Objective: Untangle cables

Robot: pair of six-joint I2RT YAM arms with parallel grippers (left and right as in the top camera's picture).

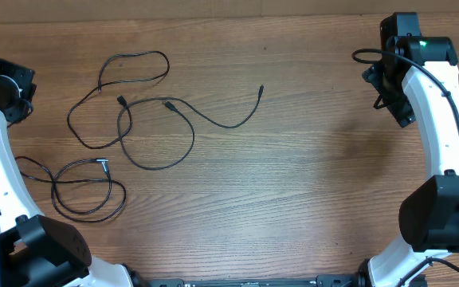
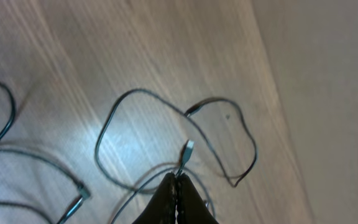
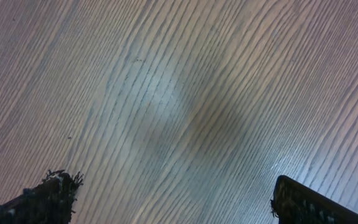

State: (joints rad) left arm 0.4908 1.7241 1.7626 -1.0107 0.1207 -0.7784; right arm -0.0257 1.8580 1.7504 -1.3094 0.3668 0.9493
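- Three cables (image 1: 123, 101) are lying tangled near the left edge of the worktop (image 1: 309, 175).
- Left claw (image 2: 178, 190) is sitting clenched, grasping nothing.
- Right claw (image 3: 173, 191) is hanging released, empty.

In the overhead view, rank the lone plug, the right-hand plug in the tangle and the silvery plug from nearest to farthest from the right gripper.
1. The lone plug, mid-table, is nearest the right gripper.
2. The right-hand tangle plug, among the loops further left.
3. The silvery plug, front left, is farthest.
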